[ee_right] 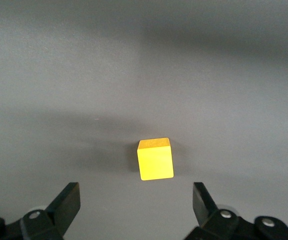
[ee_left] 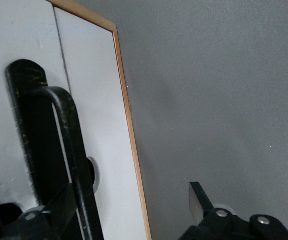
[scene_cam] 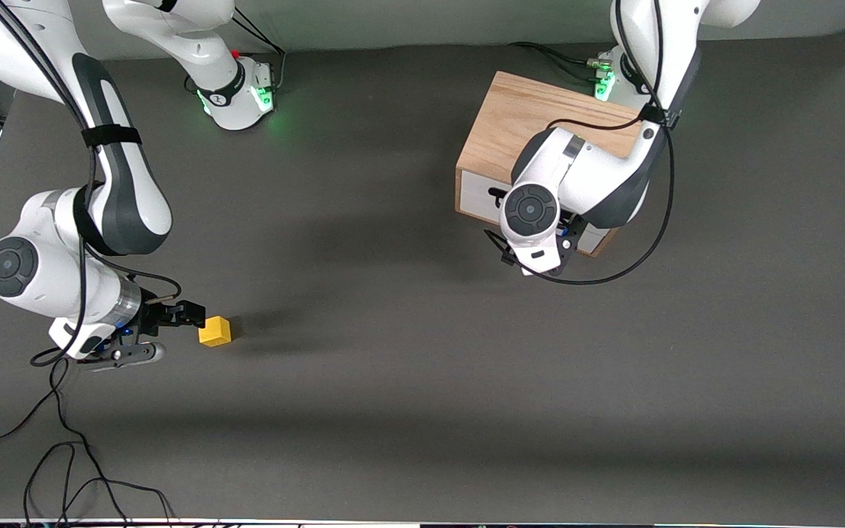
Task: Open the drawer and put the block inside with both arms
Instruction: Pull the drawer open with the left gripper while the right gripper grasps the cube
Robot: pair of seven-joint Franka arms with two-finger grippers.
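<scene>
The drawer [scene_cam: 477, 195] is shut in its oak box [scene_cam: 532, 121], at the left arm's end of the table. The left arm's wrist [scene_cam: 532, 213] hangs in front of the drawer and hides its fingers there. In the left wrist view my left gripper [ee_left: 131, 205] is open at the white front panel [ee_left: 101, 125], with the black handle [ee_left: 74, 150] between the fingers, close to one finger [ee_left: 59, 205]. The yellow block [scene_cam: 215, 331] lies on the table at the right arm's end. My right gripper [scene_cam: 191, 314] is open high above it, and the block [ee_right: 155, 158] sits well beyond the fingertips [ee_right: 66, 200].
Loose black cables [scene_cam: 63, 455] lie on the grey table near the front camera at the right arm's end. A cable loop [scene_cam: 635, 257] hangs from the left arm beside the box. Both green-lit bases [scene_cam: 246, 95] stand along the edge farthest from the front camera.
</scene>
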